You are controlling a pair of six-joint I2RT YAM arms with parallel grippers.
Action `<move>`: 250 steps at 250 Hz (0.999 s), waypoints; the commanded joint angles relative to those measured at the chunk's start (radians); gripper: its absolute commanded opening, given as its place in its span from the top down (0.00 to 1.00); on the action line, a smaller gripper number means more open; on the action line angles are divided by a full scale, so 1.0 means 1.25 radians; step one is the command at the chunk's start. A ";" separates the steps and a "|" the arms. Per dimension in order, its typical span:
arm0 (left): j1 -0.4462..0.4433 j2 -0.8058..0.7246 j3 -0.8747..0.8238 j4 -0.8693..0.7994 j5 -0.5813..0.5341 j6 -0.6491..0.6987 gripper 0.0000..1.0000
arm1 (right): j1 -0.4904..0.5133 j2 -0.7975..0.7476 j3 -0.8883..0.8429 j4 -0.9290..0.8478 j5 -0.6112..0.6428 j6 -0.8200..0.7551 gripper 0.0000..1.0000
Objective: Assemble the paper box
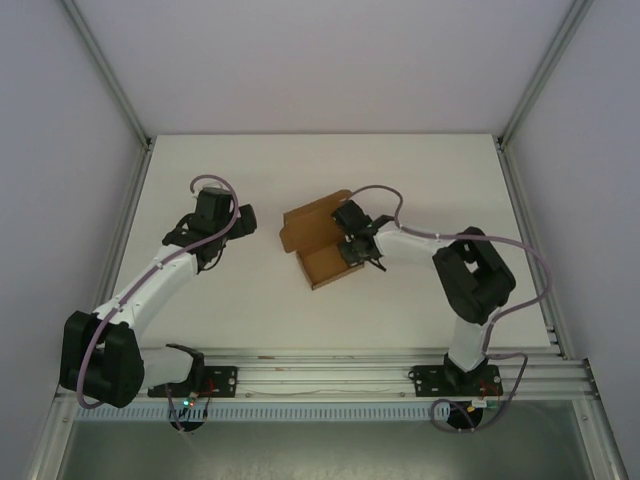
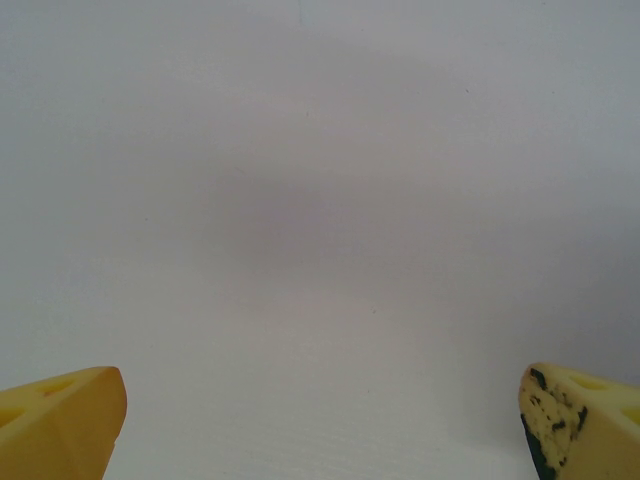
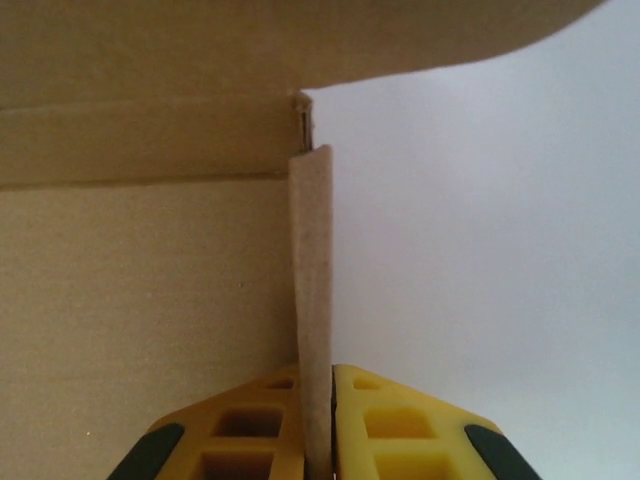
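Observation:
The brown paper box (image 1: 318, 240) lies partly folded near the middle of the white table, its lid flap spread toward the back and an open tray toward the front. My right gripper (image 1: 352, 243) pinches the box's right side wall; in the right wrist view the yellow fingers (image 3: 250, 425) press a thin upright cardboard wall (image 3: 312, 300) between them, with the box floor to the left. My left gripper (image 1: 243, 222) hovers over bare table left of the box, apart from it, its yellow fingertips (image 2: 60, 420) spread wide with nothing between them.
Aluminium frame posts and white walls enclose the table (image 1: 250, 170) on the left, right and back. The rail with both arm bases (image 1: 330, 375) runs along the near edge.

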 commanded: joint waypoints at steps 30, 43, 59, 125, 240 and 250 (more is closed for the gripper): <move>0.005 0.006 0.026 0.039 0.080 0.038 0.00 | 0.058 -0.046 -0.096 -0.010 0.083 0.407 0.88; 0.005 0.014 0.030 0.051 0.111 0.052 0.00 | 0.080 -0.055 -0.100 -0.015 0.114 0.429 0.87; 0.005 0.025 0.032 0.069 0.154 0.074 0.00 | 0.091 -0.062 -0.099 -0.015 0.129 0.429 0.85; 0.004 0.040 0.046 0.136 0.340 0.152 0.00 | 0.091 -0.123 -0.077 -0.041 0.199 0.397 0.57; -0.031 0.179 0.217 -0.003 0.731 0.572 0.00 | -0.135 -0.323 -0.003 0.005 -0.193 -0.179 0.00; -0.032 0.200 0.237 -0.039 0.735 0.617 0.00 | -0.156 -0.308 0.032 -0.025 -0.244 -0.233 0.00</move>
